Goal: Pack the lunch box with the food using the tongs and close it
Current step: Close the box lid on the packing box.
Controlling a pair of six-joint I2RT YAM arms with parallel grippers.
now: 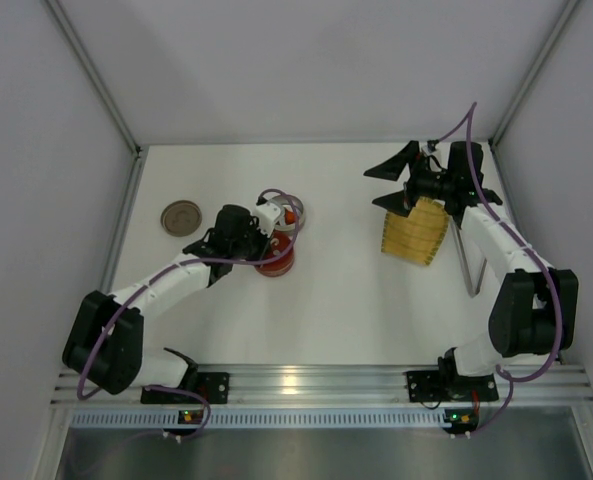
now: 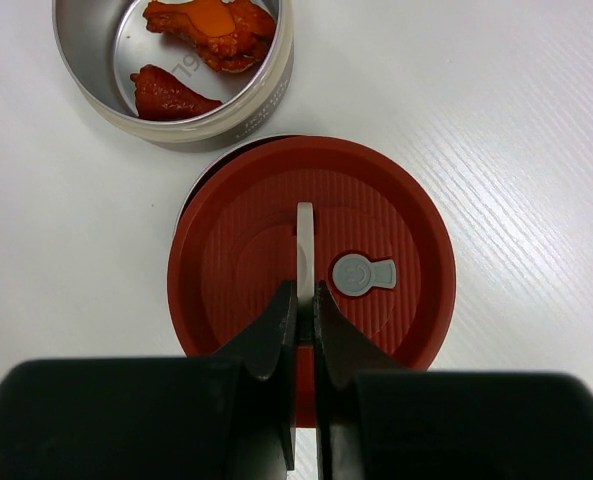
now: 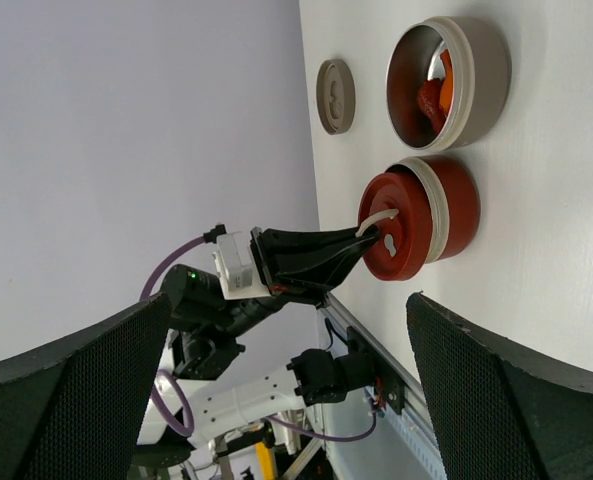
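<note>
The lunch box shows as two round parts. One is a red-lidded tier [image 1: 276, 260], whose red lid [image 2: 376, 215] carries a thin white handle [image 2: 305, 240]. My left gripper [image 2: 304, 296] is shut on that handle from above. Just behind stands an open steel tier [image 2: 266, 95] holding the food [image 2: 211, 28], orange-red pieces. The tongs [image 1: 468, 262] lie at the right, beside a yellow woven tray [image 1: 414, 230]. My right gripper [image 1: 394, 185] hovers open over the tray's far end with nothing between its fingers.
A round beige lid [image 1: 181, 217] lies flat on the table left of the left gripper. Grey walls close in the white table on three sides. The right arm reaches over part of the tongs. A metal rail runs along the near edge.
</note>
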